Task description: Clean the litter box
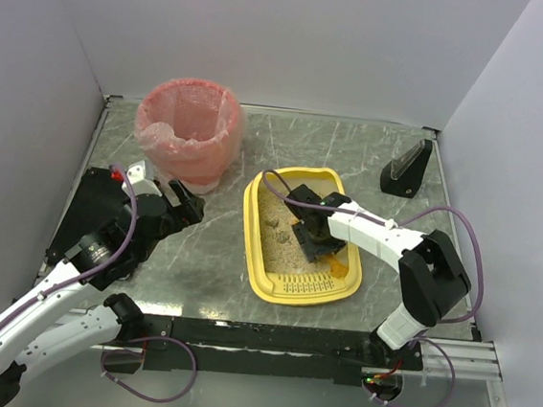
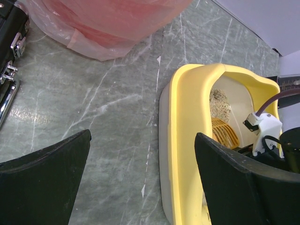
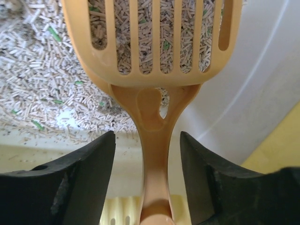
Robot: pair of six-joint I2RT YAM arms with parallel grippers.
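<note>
The yellow litter box (image 1: pixel 250 223) lies mid-table with beige pellet litter (image 1: pixel 278 233) and its slotted lip toward the near edge. My right gripper (image 1: pixel 309 234) is down inside it. In the right wrist view its jaws (image 3: pixel 147 136) are open on either side of the orange slotted scoop's handle (image 3: pixel 153 154), with a gap on each side. The scoop head (image 3: pixel 150 56) rests on the litter (image 3: pixel 42 79) with pellets showing through its slots. My left gripper (image 1: pixel 187 205) is open and empty. It hovers over the table beside the box's left rim (image 2: pixel 185 140). The scoop (image 2: pixel 224 133) shows inside the box.
A round basket with a pink liner (image 1: pixel 187 128) stands at the back left, also in the left wrist view (image 2: pixel 108 23). A black case (image 1: pixel 84 205) lies at the left edge. A black stand (image 1: pixel 407 168) sits at the back right. White walls enclose the table.
</note>
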